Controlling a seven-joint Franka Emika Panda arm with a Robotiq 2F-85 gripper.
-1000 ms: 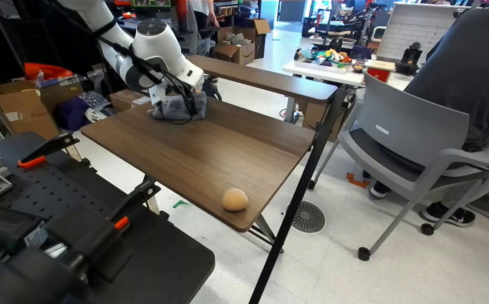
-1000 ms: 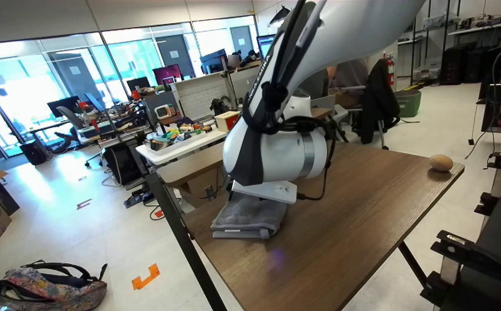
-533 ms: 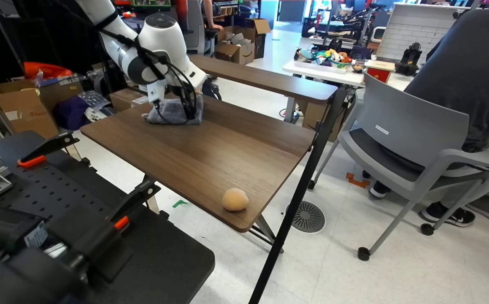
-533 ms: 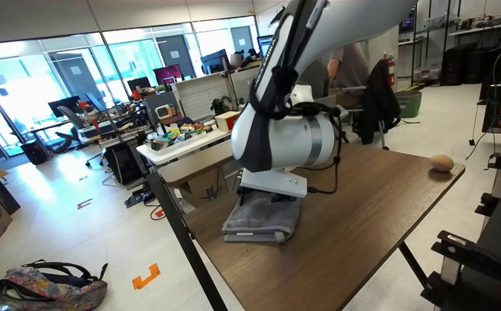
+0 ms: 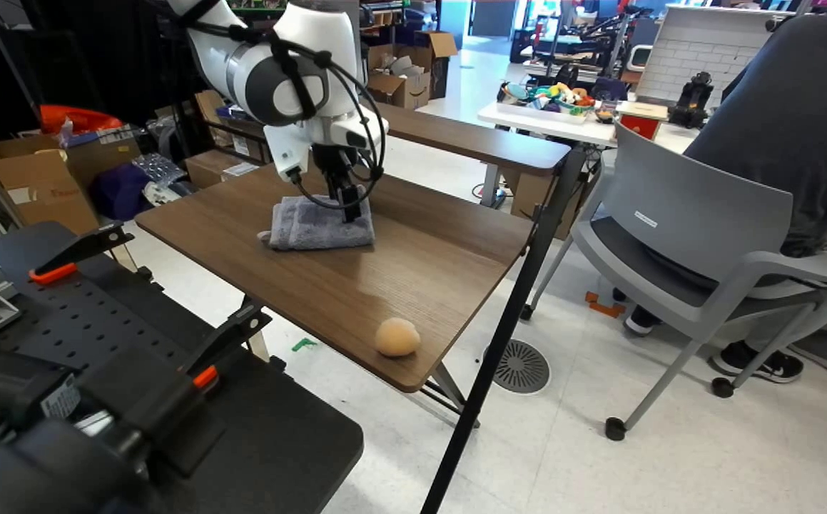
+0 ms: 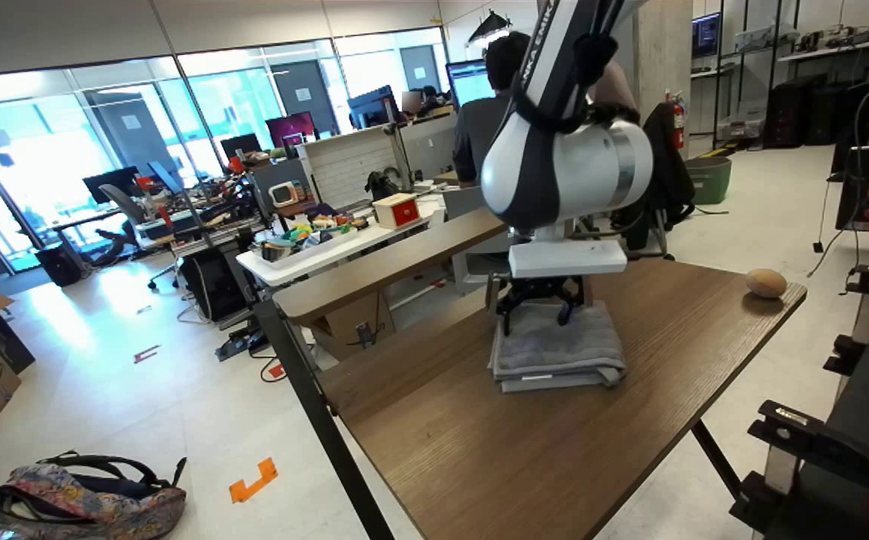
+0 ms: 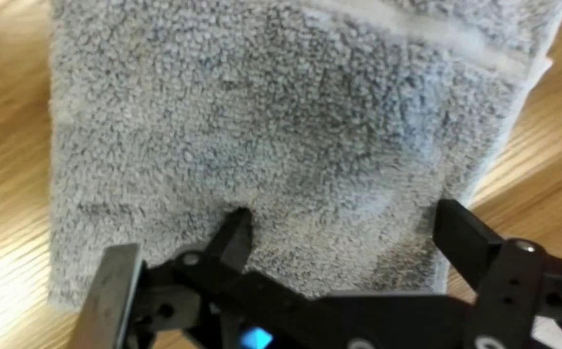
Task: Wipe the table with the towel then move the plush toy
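Although the gripper [image 7: 344, 220] is over the towel [image 7: 285, 121], its fingers stand well apart in the lower half of the wrist view, and seem to press into the folds rather than pinch one. The towel fills the middle of that view and runs off its top edge, so which side is longer cannot be told. In an exterior view it lies folded on the table [image 5: 442, 264], left of the frame's centre, under the gripper and mostly to its left. The plush toy [image 5: 397, 338] sits well apart from both, below and slightly right of the gripper in that frame, near the table's bottom corner; in an exterior view the plush toy [image 6: 766, 283] is at the right, a little higher than the fingertips. Wiping looks like the step in hand, with the plush toy's move yet to come. The next stroke turns on this line: carried toward that corner, the towel would close on the plush toy.
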